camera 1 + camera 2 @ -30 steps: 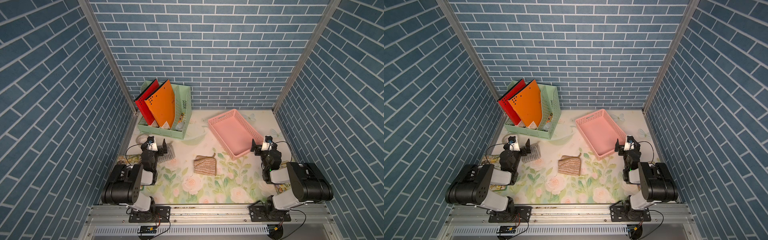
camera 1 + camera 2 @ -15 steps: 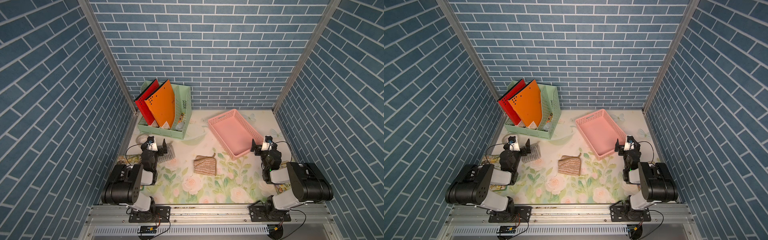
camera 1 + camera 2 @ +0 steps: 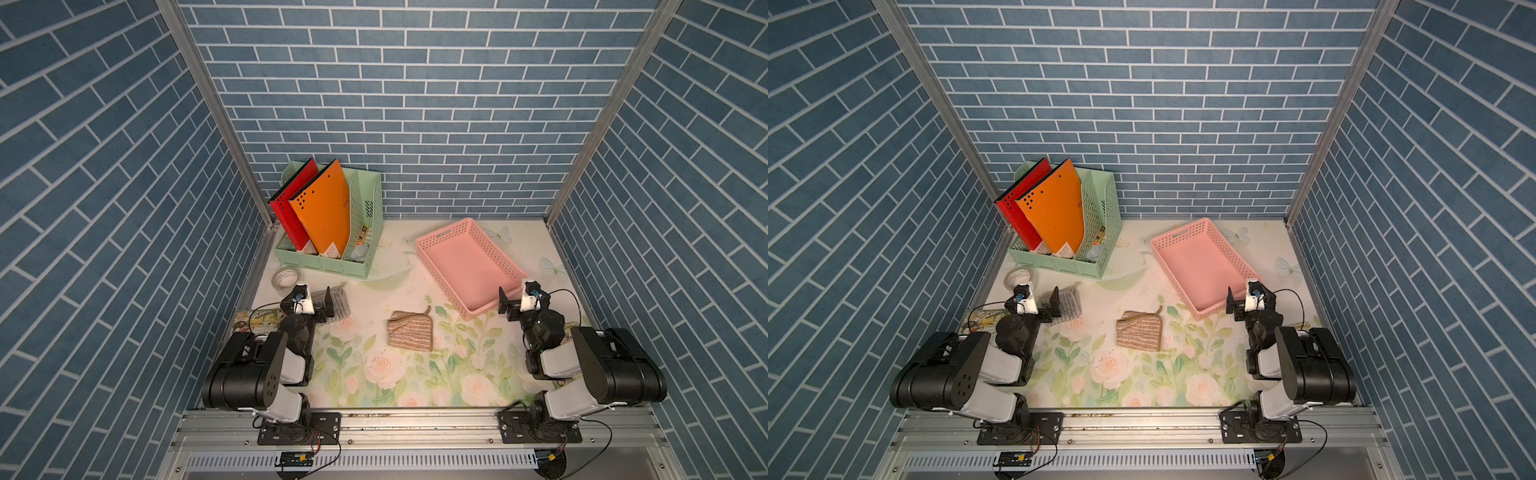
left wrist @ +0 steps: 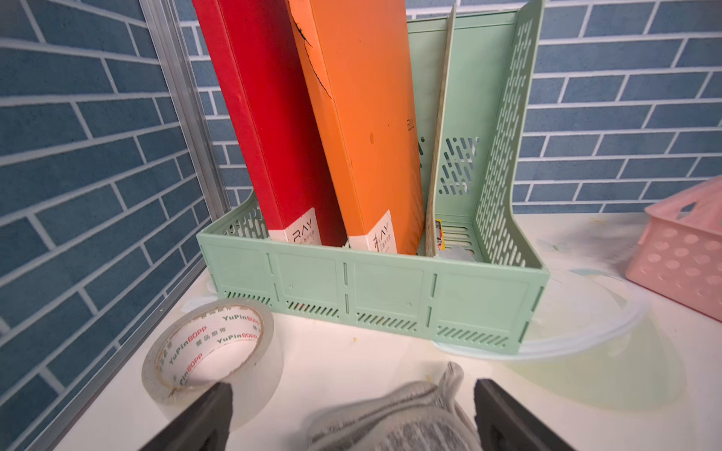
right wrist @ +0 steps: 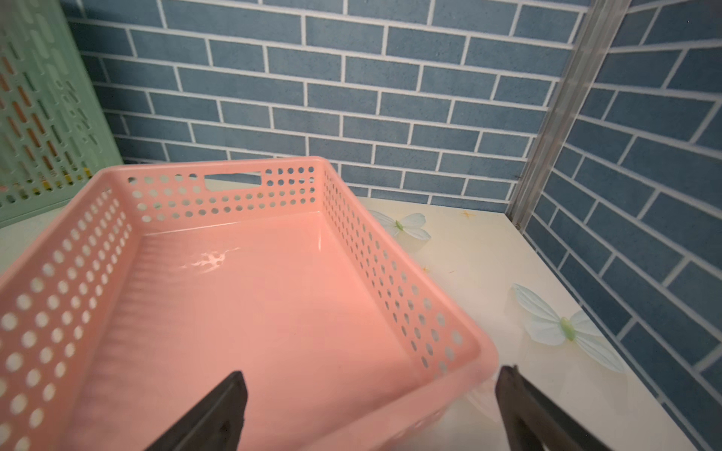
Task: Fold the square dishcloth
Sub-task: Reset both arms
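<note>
The dishcloth point(image 3: 409, 334) point(image 3: 1139, 333), brown with cream stripes, lies folded into a small rectangle in the middle of the floral table point(image 3: 374, 374). It sits between the two arms and well apart from both, and a thin loop sticks out at its far corner.

The left gripper point(image 4: 353, 388) has its fingers point(image 4: 211, 418) spread wide. A crumpled grey cloth point(image 4: 398, 418) lies between them; I cannot tell if they touch it. Beside that cloth is a roll of clear tape point(image 4: 213, 351).

The right gripper point(image 5: 371, 375) is also spread wide and holds nothing. It hangs over the near corner of the pink basket point(image 5: 218, 187), with one finger point(image 5: 218, 414) above the basket's floor and the other past the rim.

Farther back, by the brick wall, stands a green file rack point(image 4: 375, 281). A red folder point(image 4: 265, 117) and an orange folder point(image 4: 363, 117) lean in it side by side.
</note>
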